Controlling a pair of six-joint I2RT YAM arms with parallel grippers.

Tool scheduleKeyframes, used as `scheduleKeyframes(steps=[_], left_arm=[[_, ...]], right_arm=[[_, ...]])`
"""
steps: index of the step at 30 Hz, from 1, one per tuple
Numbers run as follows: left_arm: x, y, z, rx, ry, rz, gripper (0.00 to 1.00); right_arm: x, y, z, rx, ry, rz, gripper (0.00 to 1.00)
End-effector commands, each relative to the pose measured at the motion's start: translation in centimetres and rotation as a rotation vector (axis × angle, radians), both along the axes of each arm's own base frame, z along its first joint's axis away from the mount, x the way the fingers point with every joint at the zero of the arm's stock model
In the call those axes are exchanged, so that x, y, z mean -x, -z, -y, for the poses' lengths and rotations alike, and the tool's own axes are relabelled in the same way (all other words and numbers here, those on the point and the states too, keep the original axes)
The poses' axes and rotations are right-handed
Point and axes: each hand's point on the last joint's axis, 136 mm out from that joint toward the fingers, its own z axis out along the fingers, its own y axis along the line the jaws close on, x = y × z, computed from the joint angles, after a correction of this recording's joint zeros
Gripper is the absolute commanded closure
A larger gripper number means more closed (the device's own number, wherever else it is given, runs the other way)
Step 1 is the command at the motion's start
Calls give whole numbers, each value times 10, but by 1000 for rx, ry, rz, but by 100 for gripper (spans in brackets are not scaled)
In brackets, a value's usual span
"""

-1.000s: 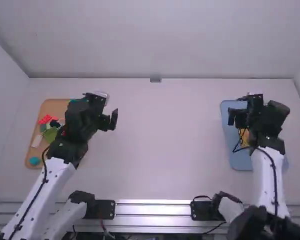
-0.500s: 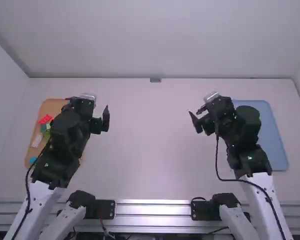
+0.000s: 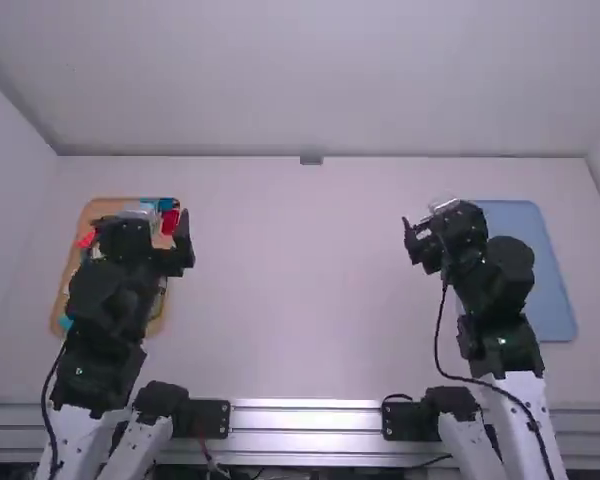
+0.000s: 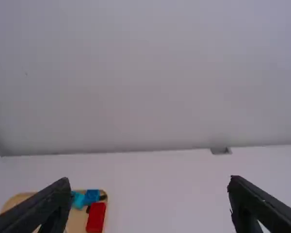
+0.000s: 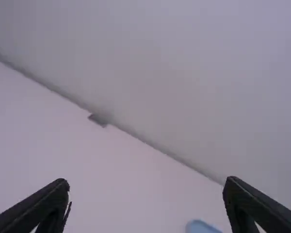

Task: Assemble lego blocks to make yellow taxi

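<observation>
While the fingers of the left gripper [image 4: 149, 178] and right gripper [image 5: 146, 181] are spread apart, both should be guided high, so the lego blocks [image 4: 96, 217] on the tan tray [image 3: 102, 209] aren't brushed.

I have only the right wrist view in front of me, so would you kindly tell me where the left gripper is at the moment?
Observer: In the high view, the left gripper appears over the tan tray, at the left side of the table.
Operator: Thank you. Does it have anything in its grasp?
Observer: No, the left wrist view shows its fingers spread wide with nothing between them.
Operator: And which blocks lie toward the far right corner of that tray?
Observer: A red block lies there, with a blue block near it, farther from the arms' bases.
</observation>
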Motion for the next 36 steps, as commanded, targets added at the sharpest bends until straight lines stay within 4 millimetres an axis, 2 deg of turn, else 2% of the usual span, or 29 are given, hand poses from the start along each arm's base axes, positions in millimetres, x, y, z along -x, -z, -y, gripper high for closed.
scheduleKeyframes(steps=[1,4,8,16,23,28,34,36], left_arm=[[7,0,0,23,29,44,21],[14,-1,-5,23,28,100,27],[24,5,-5,22,28,169,36],[35,50,-5,22,28,169,54],[38,94,-5,23,28,165,70],[29,135,-5,24,27,80,79],[23,175,-5,25,26,-3,87],[22,189,-5,25,26,-30,90]], right_arm=[[3,2,26,-65,135,19,21],[10,7,36,-113,197,39,26],[23,28,47,-193,272,31,35],[42,70,47,-365,297,7,53],[54,112,47,-365,297,7,70],[57,134,47,-365,297,7,78],[58,154,47,-366,296,10,86],[59,150,47,-368,293,26,89]])
